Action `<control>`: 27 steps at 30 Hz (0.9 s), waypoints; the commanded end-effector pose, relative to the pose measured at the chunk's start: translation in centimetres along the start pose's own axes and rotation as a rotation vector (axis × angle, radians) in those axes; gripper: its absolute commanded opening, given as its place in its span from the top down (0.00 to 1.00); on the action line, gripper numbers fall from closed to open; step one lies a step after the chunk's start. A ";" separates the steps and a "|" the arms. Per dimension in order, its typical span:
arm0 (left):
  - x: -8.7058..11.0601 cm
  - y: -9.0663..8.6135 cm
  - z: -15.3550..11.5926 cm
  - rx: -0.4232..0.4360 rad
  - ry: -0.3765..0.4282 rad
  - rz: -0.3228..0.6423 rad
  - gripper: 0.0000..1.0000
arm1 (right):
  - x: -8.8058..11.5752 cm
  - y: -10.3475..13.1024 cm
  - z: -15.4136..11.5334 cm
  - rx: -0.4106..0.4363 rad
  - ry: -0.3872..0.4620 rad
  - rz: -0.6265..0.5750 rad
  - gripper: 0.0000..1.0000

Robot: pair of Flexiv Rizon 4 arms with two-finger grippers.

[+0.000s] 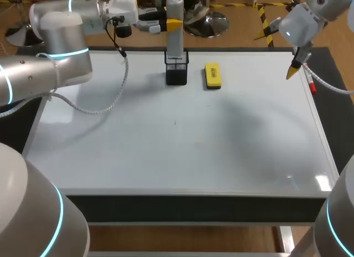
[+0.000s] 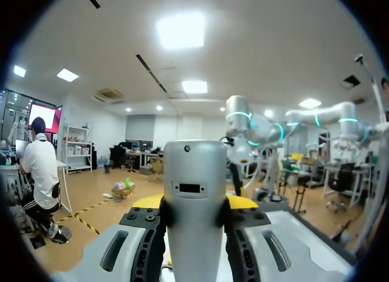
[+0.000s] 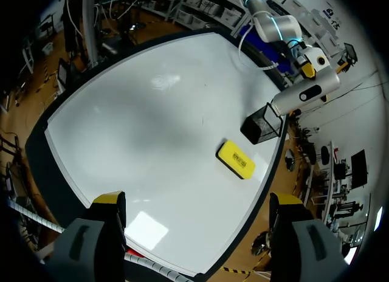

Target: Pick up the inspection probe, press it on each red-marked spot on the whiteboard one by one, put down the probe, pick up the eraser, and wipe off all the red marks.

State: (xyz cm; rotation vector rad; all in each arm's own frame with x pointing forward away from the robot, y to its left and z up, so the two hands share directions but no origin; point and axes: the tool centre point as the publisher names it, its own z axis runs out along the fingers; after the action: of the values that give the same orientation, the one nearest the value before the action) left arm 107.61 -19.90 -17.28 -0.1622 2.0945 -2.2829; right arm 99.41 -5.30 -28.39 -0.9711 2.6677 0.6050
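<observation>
- Putting down the inspection probe (image 1: 175,44) is the step in hand, we judge; our left gripper (image 2: 196,203) grips it from both sides in the left wrist view; next comes a straight move down, into the black mesh holder (image 1: 176,71) where it stands at the whiteboard's (image 1: 166,152) far edge
- the probe looks a smooth grey cylinder, upright; probably slippery
- just right of the holder lies the yellow eraser (image 1: 212,76), flat
- our right gripper (image 3: 197,200) hangs over the board's right edge, fingers spread, empty; we can make out no red marks
</observation>
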 end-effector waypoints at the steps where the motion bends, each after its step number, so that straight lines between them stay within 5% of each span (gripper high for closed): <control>1: -0.1 0.2 0.0 0.009 -0.010 0.008 1.00 | 0.0 0.0 0.0 0.003 0.003 -0.002 0.00; 27: -1.6 2.6 0.4 0.020 -0.009 0.011 1.00 | 0.0 0.0 0.0 0.003 0.003 -0.002 0.00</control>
State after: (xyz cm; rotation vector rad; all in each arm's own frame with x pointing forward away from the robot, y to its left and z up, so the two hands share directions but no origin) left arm 108.77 -20.24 -19.77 -0.1659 2.0643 -2.2845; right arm 99.41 -5.29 -28.39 -0.9711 2.6676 0.6050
